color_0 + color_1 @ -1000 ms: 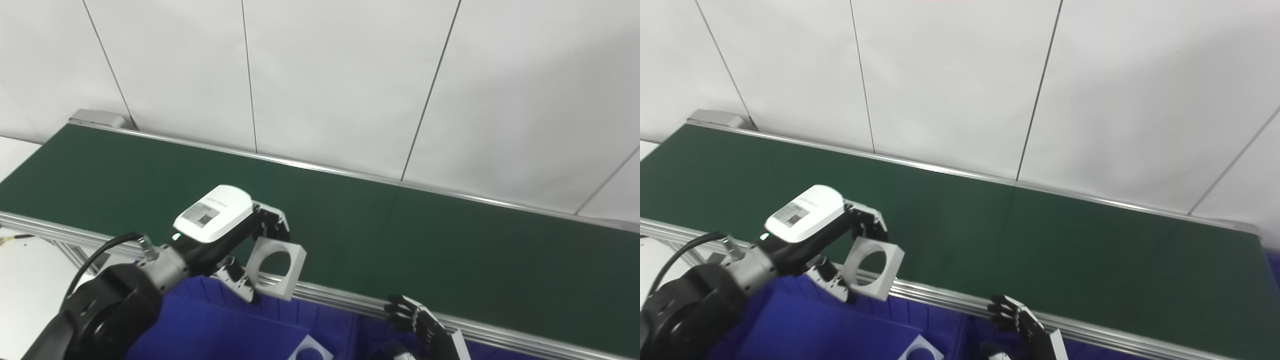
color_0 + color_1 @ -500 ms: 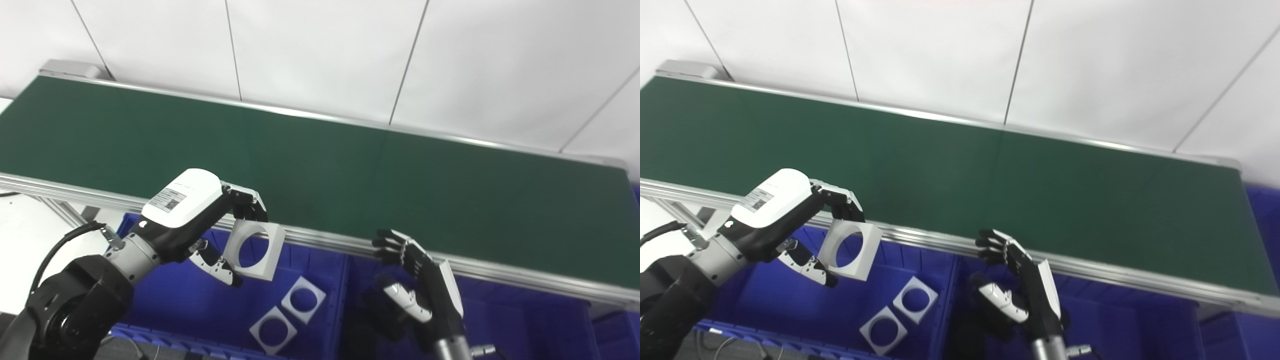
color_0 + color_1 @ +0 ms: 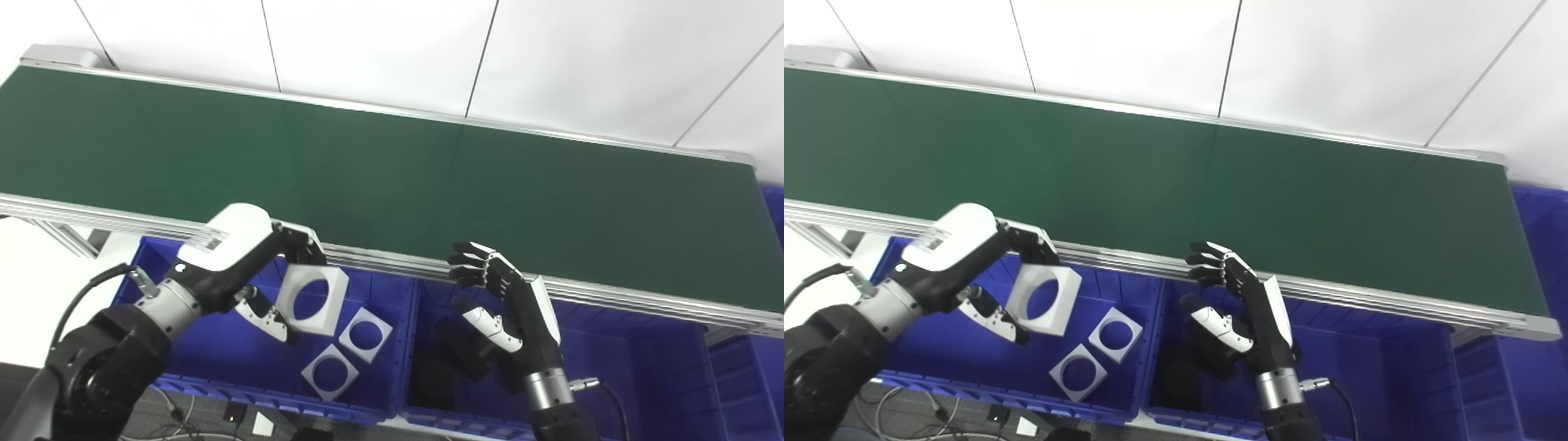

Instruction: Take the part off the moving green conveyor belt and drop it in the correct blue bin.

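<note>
Your left hand (image 3: 257,278) pinches the white square part (image 3: 310,300) by opposite rim edges; it looks light, stiff, smooth-sided, while your right hand (image 3: 511,303) hangs spread, empty.

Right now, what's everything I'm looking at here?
Belt: one, green, runs across the middle, nothing on it.
Bins: two in full view, blue, below the belt's near edge: left bin, right bin.
Square parts with round holes: three, white; two lie in the left bin, one held part above it.
Dark parts: in the right bin, count unclear.
Wall: white panels, behind.
Left hand: shut on the held part.
Right hand: open, over the right bin.
</note>
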Robot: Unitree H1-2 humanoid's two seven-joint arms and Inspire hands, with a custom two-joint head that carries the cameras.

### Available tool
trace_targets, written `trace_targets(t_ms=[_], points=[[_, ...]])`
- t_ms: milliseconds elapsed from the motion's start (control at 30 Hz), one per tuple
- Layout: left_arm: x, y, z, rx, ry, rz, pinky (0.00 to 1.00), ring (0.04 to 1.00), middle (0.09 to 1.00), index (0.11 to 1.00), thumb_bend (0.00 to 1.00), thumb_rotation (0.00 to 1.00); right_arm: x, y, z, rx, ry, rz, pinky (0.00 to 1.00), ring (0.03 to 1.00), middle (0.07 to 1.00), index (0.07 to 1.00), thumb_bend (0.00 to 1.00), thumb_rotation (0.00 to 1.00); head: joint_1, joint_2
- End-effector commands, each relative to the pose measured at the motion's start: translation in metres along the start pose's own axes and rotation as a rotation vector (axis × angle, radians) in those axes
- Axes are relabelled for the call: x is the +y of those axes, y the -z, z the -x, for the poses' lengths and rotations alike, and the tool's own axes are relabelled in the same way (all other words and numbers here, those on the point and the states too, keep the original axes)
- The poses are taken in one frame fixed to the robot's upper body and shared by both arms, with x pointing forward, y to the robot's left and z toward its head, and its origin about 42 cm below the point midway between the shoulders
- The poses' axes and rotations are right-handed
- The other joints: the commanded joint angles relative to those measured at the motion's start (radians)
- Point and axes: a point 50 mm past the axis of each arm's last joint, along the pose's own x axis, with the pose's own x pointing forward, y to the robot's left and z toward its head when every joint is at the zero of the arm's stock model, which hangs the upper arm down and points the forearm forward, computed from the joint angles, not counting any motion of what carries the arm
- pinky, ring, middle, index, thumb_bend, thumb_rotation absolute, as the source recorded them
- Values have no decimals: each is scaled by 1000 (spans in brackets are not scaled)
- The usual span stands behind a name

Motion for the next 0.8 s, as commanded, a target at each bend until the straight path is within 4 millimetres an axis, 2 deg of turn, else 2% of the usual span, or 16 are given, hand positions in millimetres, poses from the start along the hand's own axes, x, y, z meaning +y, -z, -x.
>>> trace_targets(t_ms=[0,233,467,767], points=[[4,1,-6,-39,-36,-41,582,540,473,505,521,0,0,-14,-6,-53,12,-11,605,658,715,761,707,669,1,-1],[-18,9,-18,-16,34,-38,585,536,476,501,522,0,1,-13,-6,-49,14,-15,607,658,716,760,715,672,14,-16],[-52,28,-42,6,115,-44,555,501,457,510,521,0,0,-13,-4,-41,14,-10,616,666,719,766,723,681,20,-21],[-88,43,-64,42,176,-63,607,537,479,500,522,0,-3,-12,-4,-46,5,-10,614,665,717,766,709,673,31,-24]])
